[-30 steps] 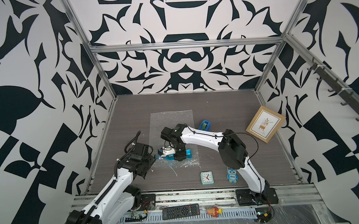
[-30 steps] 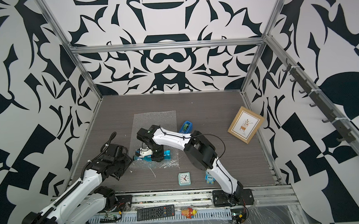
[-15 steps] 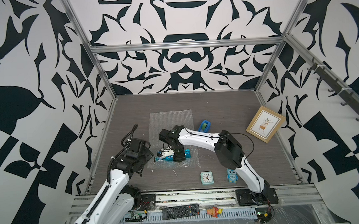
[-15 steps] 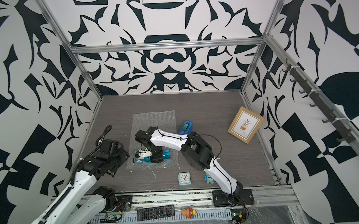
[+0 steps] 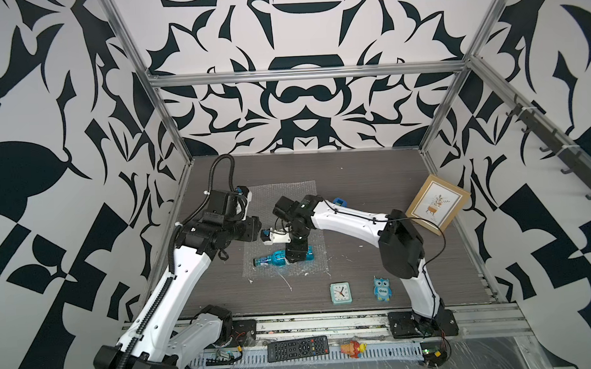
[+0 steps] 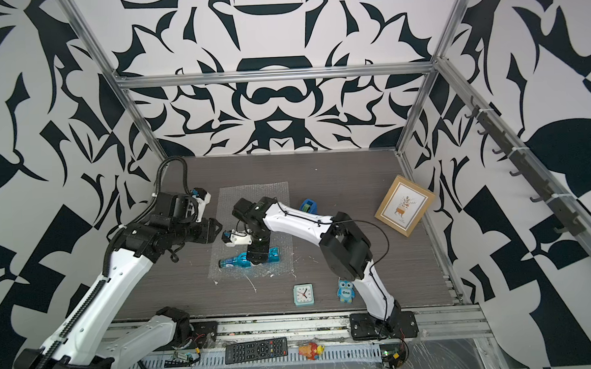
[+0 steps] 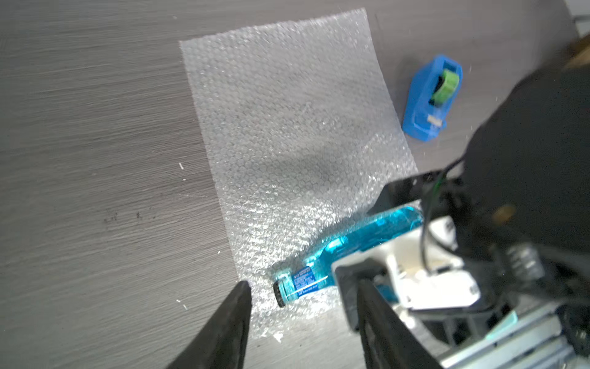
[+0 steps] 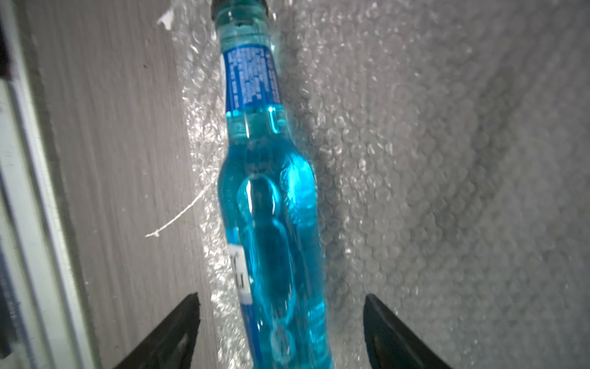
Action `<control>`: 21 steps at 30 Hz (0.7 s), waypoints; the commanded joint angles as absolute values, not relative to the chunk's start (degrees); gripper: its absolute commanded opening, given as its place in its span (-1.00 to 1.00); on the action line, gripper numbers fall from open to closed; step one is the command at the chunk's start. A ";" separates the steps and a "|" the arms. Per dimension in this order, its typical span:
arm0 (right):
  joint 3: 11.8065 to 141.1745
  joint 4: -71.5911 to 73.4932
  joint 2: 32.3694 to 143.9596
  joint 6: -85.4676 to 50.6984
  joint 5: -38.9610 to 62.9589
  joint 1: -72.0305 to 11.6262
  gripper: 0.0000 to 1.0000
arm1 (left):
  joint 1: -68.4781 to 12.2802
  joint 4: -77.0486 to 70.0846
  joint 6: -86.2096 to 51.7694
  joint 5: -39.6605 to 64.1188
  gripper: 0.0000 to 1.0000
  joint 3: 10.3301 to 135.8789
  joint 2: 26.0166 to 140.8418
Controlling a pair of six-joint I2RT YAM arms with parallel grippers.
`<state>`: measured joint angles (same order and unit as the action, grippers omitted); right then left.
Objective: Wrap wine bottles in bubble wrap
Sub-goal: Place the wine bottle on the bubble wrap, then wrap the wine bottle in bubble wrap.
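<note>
Progress: small blue-liquid glass bottle (image 8: pixel 271 223) lies bare on clear bubble wrap sheet (image 5: pixel 281 196); my left gripper (image 7: pixel 301 284), right gripper (image 8: pixel 281 297) wide, empty; rolling undone.

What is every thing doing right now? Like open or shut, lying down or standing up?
Bubble wrap: spread flat, not rolled.
Bottle: lying on its side on the bubble wrap, cap on, not wrapped yet.
Right gripper: open, jaws either side of the bottle, not squeezing it.
Left gripper: open, empty, up in the air.
Picture frame: propped up tilted by the side wall.
Tape dispenser: upright, green roll in it.
</note>
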<state>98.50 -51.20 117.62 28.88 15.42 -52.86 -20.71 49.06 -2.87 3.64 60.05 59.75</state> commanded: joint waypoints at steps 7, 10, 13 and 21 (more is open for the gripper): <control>80.32 -31.49 104.24 7.42 29.91 -43.24 0.43 | -39.63 53.33 20.43 6.56 -0.16 52.04 54.00; 76.55 -25.22 103.40 0.31 30.50 -41.19 0.30 | -49.98 51.99 24.98 1.70 -0.22 47.41 55.02; 77.24 -25.09 105.06 -1.17 30.24 -41.05 0.25 | -56.59 51.02 26.52 -0.86 -0.29 44.75 59.82; 81.37 -26.59 111.51 -2.58 33.97 -41.18 0.23 | -59.61 38.80 32.06 -5.49 -0.63 40.04 68.14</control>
<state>78.54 -27.09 111.15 -1.17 30.98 -40.97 -59.44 44.03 27.57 -3.25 40.51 67.02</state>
